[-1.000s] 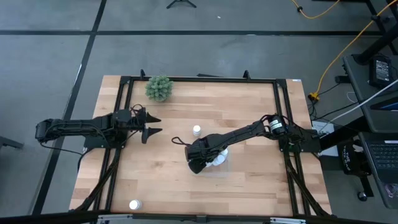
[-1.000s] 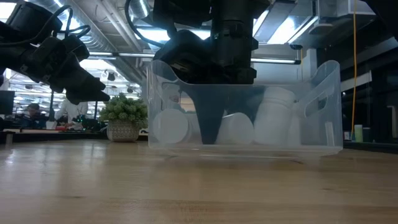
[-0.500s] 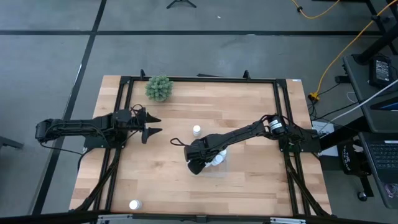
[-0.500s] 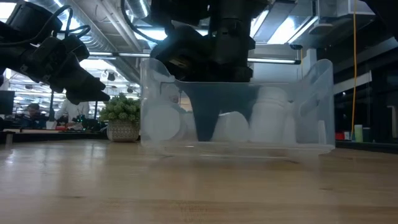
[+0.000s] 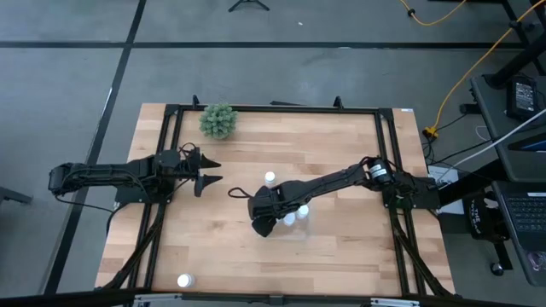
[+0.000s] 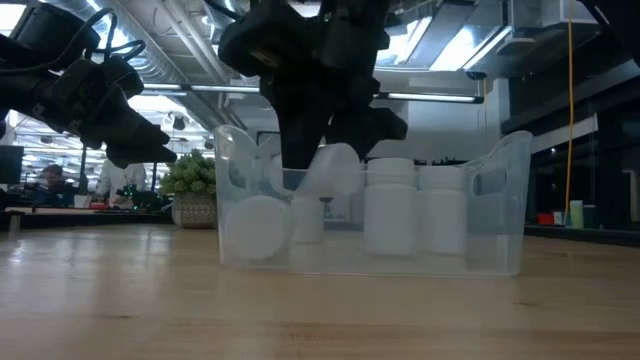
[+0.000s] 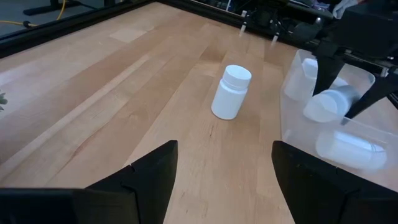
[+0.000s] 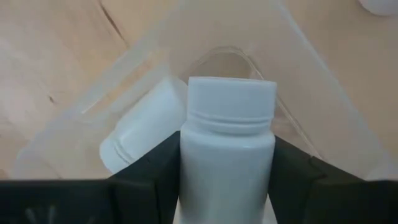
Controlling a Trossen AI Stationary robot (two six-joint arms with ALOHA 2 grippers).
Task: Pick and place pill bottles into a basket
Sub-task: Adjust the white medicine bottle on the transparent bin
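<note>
My right gripper (image 5: 264, 223) is shut on a white pill bottle (image 8: 227, 124) and hangs over the left end of the clear tray (image 6: 500, 215). It also shows in the low view (image 6: 330, 160). In the tray one bottle (image 6: 256, 216) lies on its side and two (image 6: 392, 205) stand upright. Another bottle (image 5: 270, 178) stands on the table just beyond the tray and shows in the left wrist view (image 7: 231, 92). A further one (image 5: 184, 280) is near the table's front edge. My left gripper (image 5: 211, 170) is open and empty at the table's left. My right gripper pinches the bottle's body (image 8: 227, 168) between its two fingers, one on each side. The bottle lies along the fingers, and its capped end (image 8: 231, 96) sticks out past the fingertips. The fingers come from above, slanting down. The bottle is lifted clear, just over the tray's left end.
A green bushy plant (image 5: 218, 120) stands at the table's far left. A black frame (image 5: 273, 108) runs round the tabletop. Bare wood lies between my left gripper and the tray, and in front of the tray.
My right gripper has risen out of the tray and gone a little toward the table's left edge, and now has a bottle between its fingers. The tray has slid a little toward the table's left.
</note>
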